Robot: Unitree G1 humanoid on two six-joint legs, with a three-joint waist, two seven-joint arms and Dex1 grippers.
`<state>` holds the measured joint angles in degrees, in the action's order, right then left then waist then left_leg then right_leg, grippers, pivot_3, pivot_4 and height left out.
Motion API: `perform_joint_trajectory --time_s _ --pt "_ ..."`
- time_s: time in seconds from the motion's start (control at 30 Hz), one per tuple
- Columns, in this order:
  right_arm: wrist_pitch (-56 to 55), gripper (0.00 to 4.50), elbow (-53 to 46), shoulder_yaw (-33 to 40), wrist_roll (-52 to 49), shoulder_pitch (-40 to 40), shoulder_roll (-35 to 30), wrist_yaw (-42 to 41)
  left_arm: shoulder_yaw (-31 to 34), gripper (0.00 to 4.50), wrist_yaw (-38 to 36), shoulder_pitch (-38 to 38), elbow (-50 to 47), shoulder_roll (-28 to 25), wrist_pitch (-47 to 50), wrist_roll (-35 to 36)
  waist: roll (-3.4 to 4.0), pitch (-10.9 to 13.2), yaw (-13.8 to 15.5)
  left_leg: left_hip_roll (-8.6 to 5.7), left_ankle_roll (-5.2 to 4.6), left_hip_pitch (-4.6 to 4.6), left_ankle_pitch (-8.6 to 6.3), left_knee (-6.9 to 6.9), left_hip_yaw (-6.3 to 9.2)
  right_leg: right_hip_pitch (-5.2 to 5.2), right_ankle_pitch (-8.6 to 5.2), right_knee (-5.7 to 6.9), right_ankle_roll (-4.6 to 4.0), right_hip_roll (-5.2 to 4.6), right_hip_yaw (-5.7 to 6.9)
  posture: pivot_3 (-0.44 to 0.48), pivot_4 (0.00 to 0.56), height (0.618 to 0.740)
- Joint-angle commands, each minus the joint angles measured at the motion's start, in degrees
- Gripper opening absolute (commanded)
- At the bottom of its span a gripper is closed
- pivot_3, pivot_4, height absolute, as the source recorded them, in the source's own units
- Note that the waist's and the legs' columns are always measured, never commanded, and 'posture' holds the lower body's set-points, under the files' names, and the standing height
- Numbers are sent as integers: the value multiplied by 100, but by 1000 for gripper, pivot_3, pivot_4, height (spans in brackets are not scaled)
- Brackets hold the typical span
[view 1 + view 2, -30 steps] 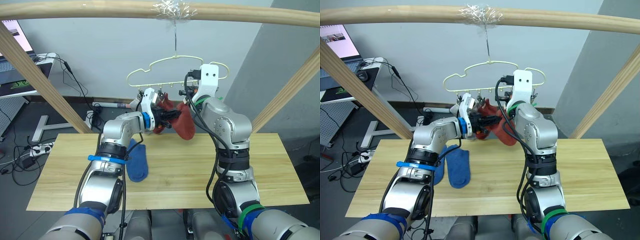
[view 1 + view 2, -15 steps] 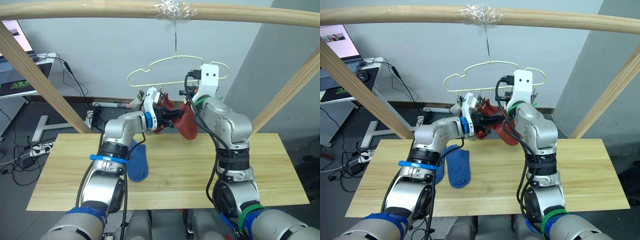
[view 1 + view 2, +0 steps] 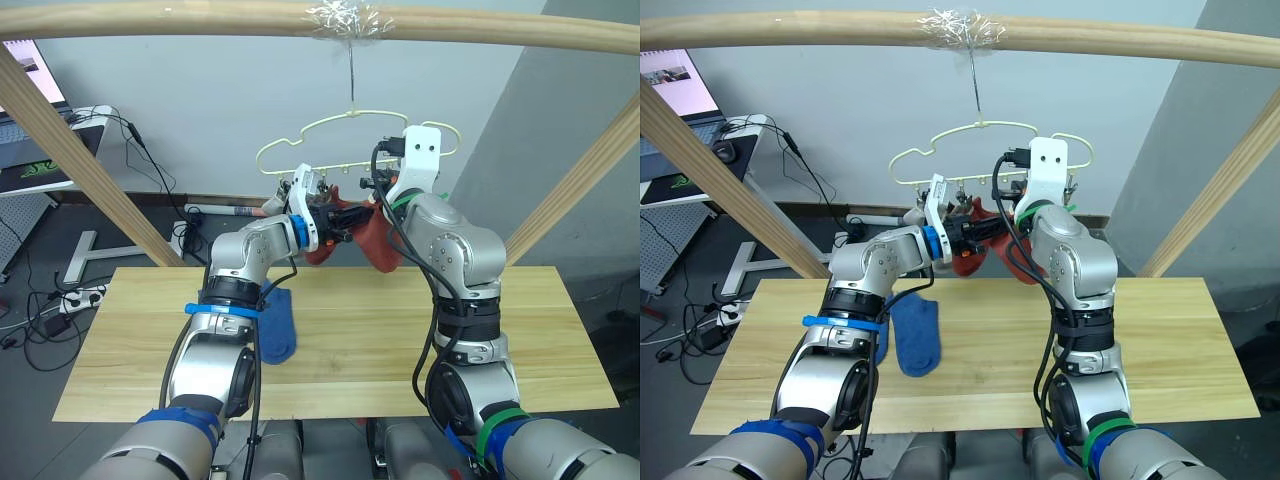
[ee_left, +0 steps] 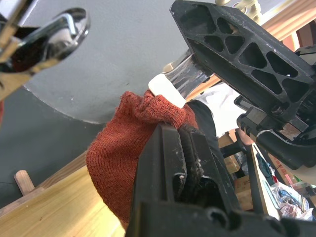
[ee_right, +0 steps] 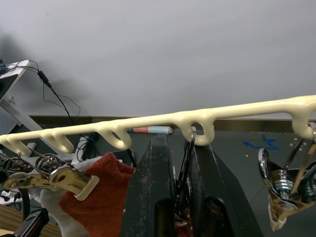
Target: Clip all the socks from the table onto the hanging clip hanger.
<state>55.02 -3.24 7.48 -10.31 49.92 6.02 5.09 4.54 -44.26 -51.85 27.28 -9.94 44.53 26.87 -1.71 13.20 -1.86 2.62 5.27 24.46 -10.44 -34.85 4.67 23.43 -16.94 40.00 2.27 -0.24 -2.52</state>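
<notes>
A grey wall stands behind a long wooden table (image 3: 420,340), and a round wooden pole runs across the top. From the pole hangs the pale clip hanger (image 3: 340,135) with its row of little metal clips.

The job looks far from done. Rust-red socks (image 3: 365,235) are up at the hanger, between the two arms, but I cannot tell if any is clipped on yet. A blue sock (image 3: 277,325) lies on the table near the left arm. Another blue sock lies beside it, and a grey-white sock hangs at the left of the hanger.

The left gripper (image 4: 180,140) pinches a red sock's edge tight, right by a clip. The right gripper (image 5: 180,148) has its two fingers squeezed close around a clip under the hanger bar.

No brand names or words can be read anywhere.
</notes>
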Motion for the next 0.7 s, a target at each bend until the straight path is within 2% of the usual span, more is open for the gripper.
perform_joint_trajectory --time_s 0.03,0.1,0.23,0.43,0.63,0.67,0.7 --pt "26 368 -268 -20 -91 1 9 -6 39 3 16 -116 -213 -23 -95 54 0 0 0 0 0 0 0 0 0 0 0 0 0 0 0 19 175 740" --pt "101 945 -277 -21 -106 1 5 -16 40 0 23 -123 -207 -17 -94 54 0 0 0 0 0 0 0 0 0 0 0 0 0 0 0 18 175 740" --pt "148 2493 -296 -35 -86 -10 -2 -12 35 0 30 -126 -208 -14 -104 50 0 0 0 0 0 0 0 0 0 0 0 0 0 0 0 19 176 740" --pt "101 4456 -284 -43 -76 -6 -23 -33 15 0 19 -111 -274 -46 -28 69 0 0 0 0 0 0 0 0 0 0 0 0 0 0 0 23 176 740" --pt "209 4456 -423 -52 -126 -69 -31 -74 -380 0 -233 238 -755 -345 62 -76 0 0 -4 0 0 0 0 1 0 0 0 0 0 0 0 26 177 740" --pt "250 4493 -471 -54 -141 -95 -40 -92 -395 482 -258 292 -840 -389 97 -48 0 0 -2 1 0 0 0 2 0 0 0 0 0 0 -1 30 177 740" --pt "303 4493 -536 -62 -158 -133 -50 -115 -399 705 -277 339 -920 -436 135 -21 0 0 0 1 0 0 0 3 0 0 0 -1 0 0 -1 30 177 740"
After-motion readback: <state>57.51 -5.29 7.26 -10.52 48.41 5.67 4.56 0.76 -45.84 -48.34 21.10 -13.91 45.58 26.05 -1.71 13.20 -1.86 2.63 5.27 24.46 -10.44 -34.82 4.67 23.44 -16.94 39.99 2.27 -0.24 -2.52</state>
